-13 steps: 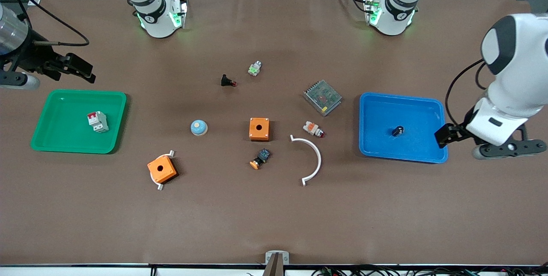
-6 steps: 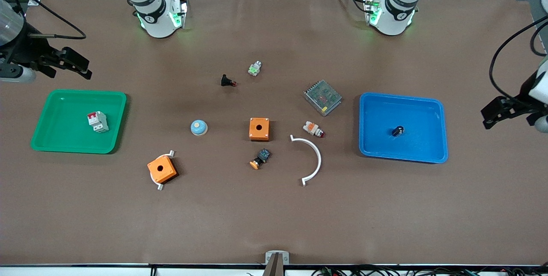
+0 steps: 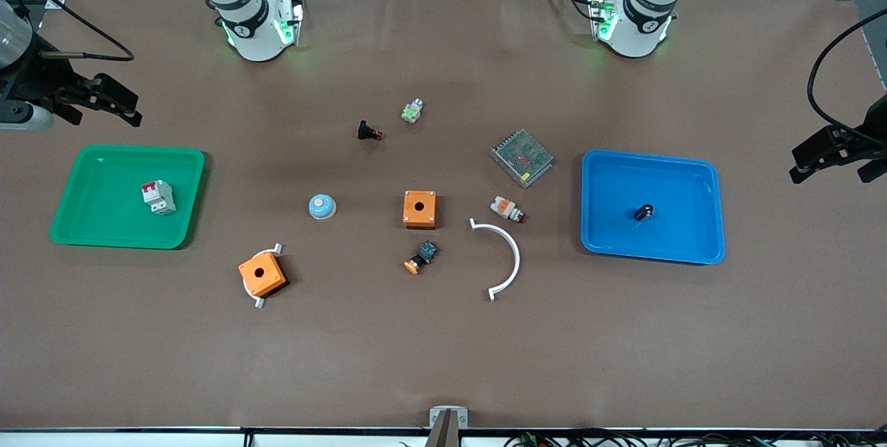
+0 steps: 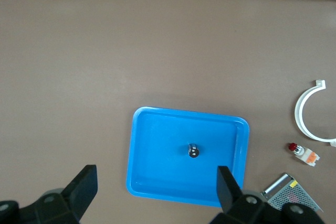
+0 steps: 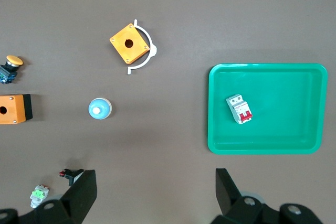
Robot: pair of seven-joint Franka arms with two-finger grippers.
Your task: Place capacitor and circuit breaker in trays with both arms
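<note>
The capacitor (image 3: 644, 212), a tiny black cylinder with a silvery end, lies in the blue tray (image 3: 603, 239); it also shows in the left wrist view (image 4: 193, 150) inside that tray (image 4: 157, 182). The circuit breaker (image 3: 158, 197), white-grey with red levers, lies in the green tray (image 3: 83, 232), seen also in the right wrist view (image 5: 239, 109) in that tray (image 5: 283, 82). My left gripper (image 3: 835, 156) is open and empty, high at the left arm's end of the table. My right gripper (image 3: 111, 102) is open and empty, high at the right arm's end.
Between the trays lie two orange boxes (image 3: 419, 208) (image 3: 262, 274), a blue dome button (image 3: 322, 206), a white curved piece (image 3: 509, 260), a metal mesh box (image 3: 522, 157), a white-orange part (image 3: 507, 209), a black-blue button (image 3: 421, 257), a black part (image 3: 369, 132) and a green-white part (image 3: 411, 111).
My left gripper has risen from beside the blue tray toward the table's end. My right gripper has drawn a little farther away from the green tray. Both parts stay put.
</note>
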